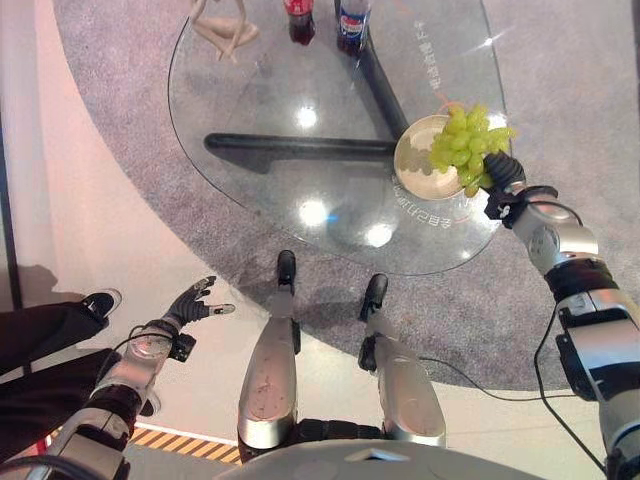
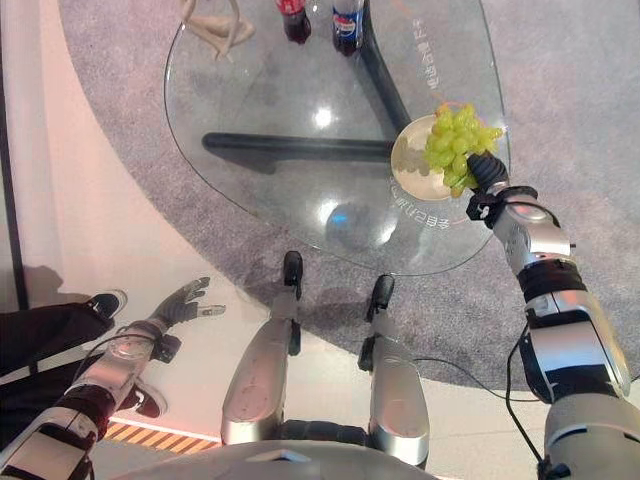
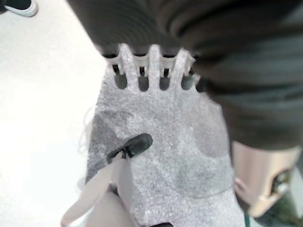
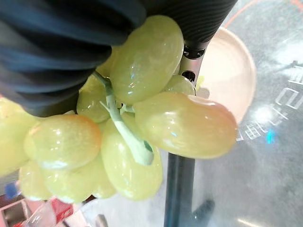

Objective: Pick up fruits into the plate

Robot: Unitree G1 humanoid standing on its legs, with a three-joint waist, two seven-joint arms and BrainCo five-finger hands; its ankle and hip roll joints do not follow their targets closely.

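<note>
Grey carpet point(image 1: 590, 90) covers the floor under a rounded triangular glass table point(image 1: 260, 190); pale floor point(image 1: 80, 200) sits on the robot's left. Table has a dark base bar point(image 1: 300, 146) visible through the glass.

Far edge of the table: two dark soda bottles point(image 1: 325, 20) standing side by side, and a pale wooden figure point(image 1: 222, 28) further left.

Beige plate point(image 1: 415, 165) sits on the glass near the table's right edge. White printed lettering point(image 1: 425, 212) on the glass runs just beside the plate's near rim.

Right hand point(image 1: 503, 172) is at the right edge of the table, gripping a bunch of green grapes point(image 1: 465, 145). Grapes are held over the plate's right side, raised off it; whether any grape touches the plate I can't tell. Right wrist view shows the bunch point(image 4: 142, 118) pressed against the dark hand cover, green stem in the middle, plate point(image 4: 232, 71) behind it on the glass.

Left hand point(image 1: 195, 300) is well away from the table, low on the left over the pale floor, fingers straight and spread, holding nothing. Left wrist view shows its fingers point(image 3: 154, 61) extended in a row over the carpet.

A person's dark trouser legs point(image 1: 45, 330) and a black shoe point(image 1: 102, 300) are at the far left, near the left arm.
</note>
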